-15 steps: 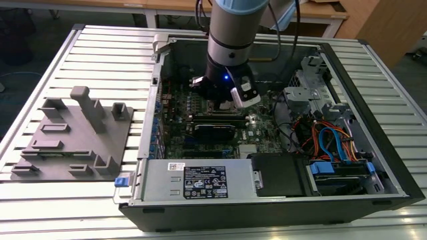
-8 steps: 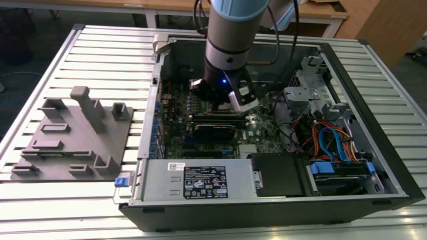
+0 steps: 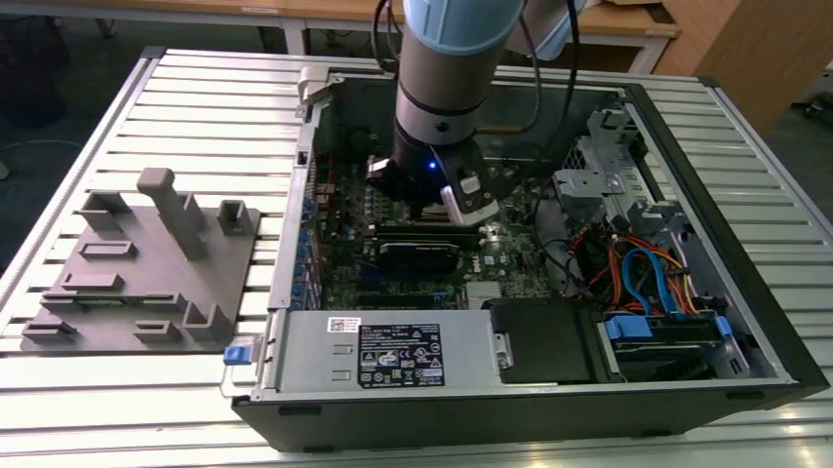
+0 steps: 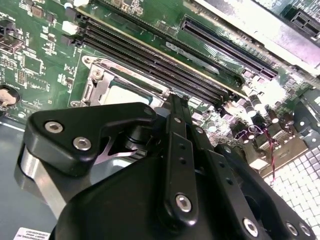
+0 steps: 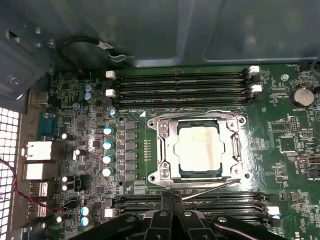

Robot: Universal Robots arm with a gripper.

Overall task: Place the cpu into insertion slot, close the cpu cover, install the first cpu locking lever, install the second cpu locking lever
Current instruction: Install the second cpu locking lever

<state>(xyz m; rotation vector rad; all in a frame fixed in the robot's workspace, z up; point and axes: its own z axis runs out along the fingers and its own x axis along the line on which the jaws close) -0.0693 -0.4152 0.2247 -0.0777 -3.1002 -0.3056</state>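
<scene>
Green motherboard [image 5: 290, 115]: cpu [image 5: 201, 149] under cpu cover [image 5: 167, 150], just beyond pincer [image 5: 171, 202].

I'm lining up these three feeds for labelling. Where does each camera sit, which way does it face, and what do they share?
Exterior view: off the arm, above the open computer case, looking down; the arm's lower segment and gripper show.
First wrist view: on the arm, facing the motherboard; the cpu sits under the closed cpu cover; gripper linkage at the edge.
Second wrist view: on the arm, close behind the black gripper body.
Both wrist views share the cpu cover and memory slots.
</scene>
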